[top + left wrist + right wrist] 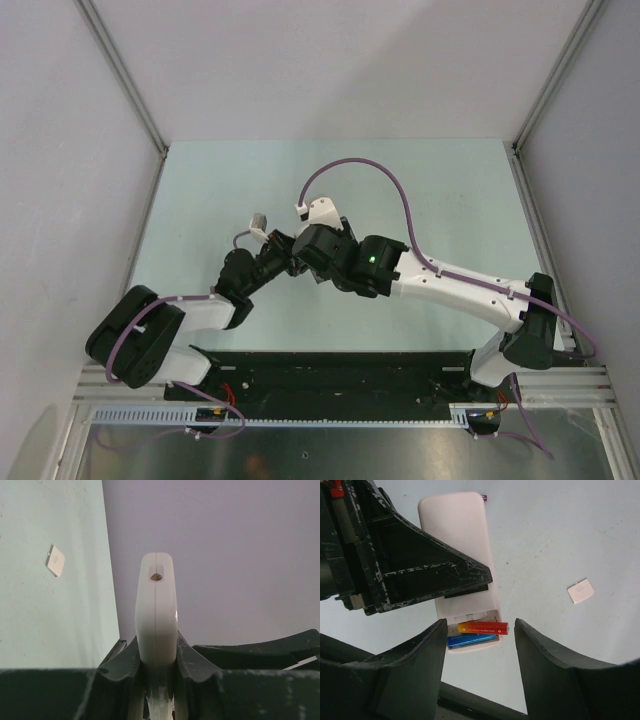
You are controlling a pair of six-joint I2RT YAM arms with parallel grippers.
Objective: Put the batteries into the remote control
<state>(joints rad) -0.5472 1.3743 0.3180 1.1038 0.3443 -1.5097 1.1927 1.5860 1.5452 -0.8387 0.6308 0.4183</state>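
pale green table [450, 200], grey walls [330, 60] on three sides. mid-table the left gripper [156, 652] clamps the remote control [460, 540] — long axis crosswise to its grip, plain back showing, open bay [470, 616] end pointing at the right gripper [480, 630], jaws wide either side. red battery [484, 627] and blue battery [470, 640] lie crosswise in the bay — a white cover [581, 590] rests on the table, right.

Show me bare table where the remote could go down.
Free: the far strip of table up to the back wall, and the right side past the purple cable. Crowded: the centre, where the left end effector grips the remote control, the right end effector hovers open, and a small white cover lies nearby.
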